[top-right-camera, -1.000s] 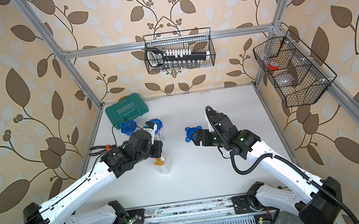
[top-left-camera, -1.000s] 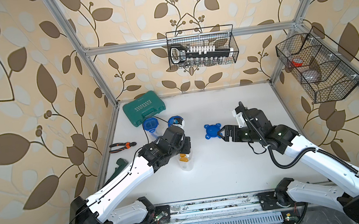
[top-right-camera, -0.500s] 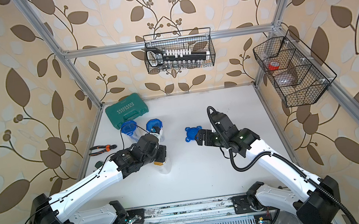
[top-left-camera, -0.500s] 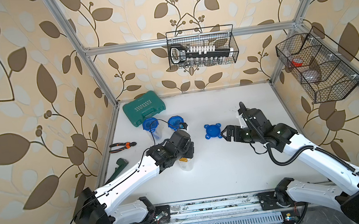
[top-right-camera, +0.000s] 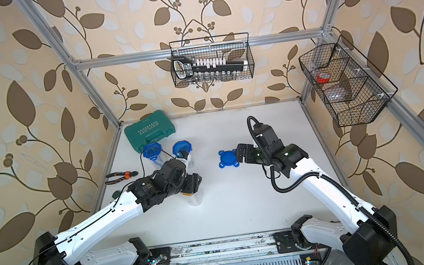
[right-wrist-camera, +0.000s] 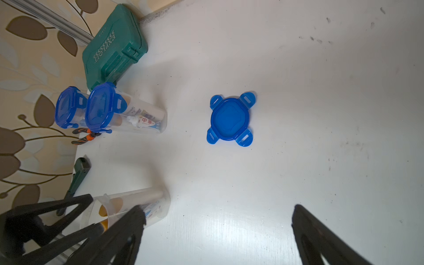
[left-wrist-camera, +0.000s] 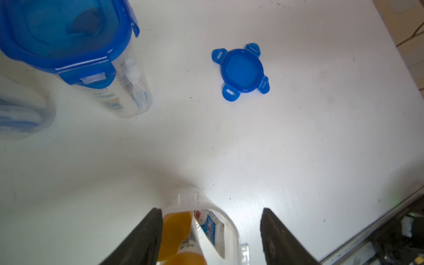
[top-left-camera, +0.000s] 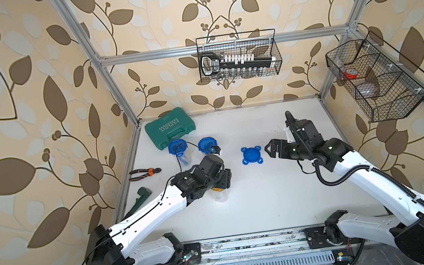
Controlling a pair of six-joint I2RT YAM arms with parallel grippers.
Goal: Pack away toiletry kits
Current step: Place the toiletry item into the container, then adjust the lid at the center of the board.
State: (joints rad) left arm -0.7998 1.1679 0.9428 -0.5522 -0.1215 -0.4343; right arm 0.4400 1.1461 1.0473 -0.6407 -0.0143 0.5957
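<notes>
An open clear jar [top-left-camera: 220, 195] [top-right-camera: 194, 199] stands near the table's front left. It holds gold-capped bottles and a white toothpaste tube [left-wrist-camera: 211, 227]. My left gripper [top-left-camera: 223, 181] [left-wrist-camera: 211, 210] hangs open right above its mouth, with one finger [left-wrist-camera: 151, 224] close beside the rim. A loose blue four-tab lid [top-left-camera: 251, 155] [right-wrist-camera: 230, 119] lies flat mid-table. My right gripper [top-left-camera: 268, 150] [right-wrist-camera: 216, 207] is open and empty just to its right, pointing at it. Two lidded jars [top-left-camera: 177, 147] [top-left-camera: 207, 145] stand behind the left arm.
A green tool case [top-left-camera: 170, 127] sits in the back left corner. Orange-handled pliers [top-left-camera: 144, 172] and a green tool [top-left-camera: 141, 195] lie along the left edge. Wire baskets hang on the back wall [top-left-camera: 238, 60] and the right wall [top-left-camera: 378, 81].
My left gripper was shut and now stands open over the open jar; the arm has shifted a little toward the front. The right arm has moved a little back and to the right, away from the lid.
</notes>
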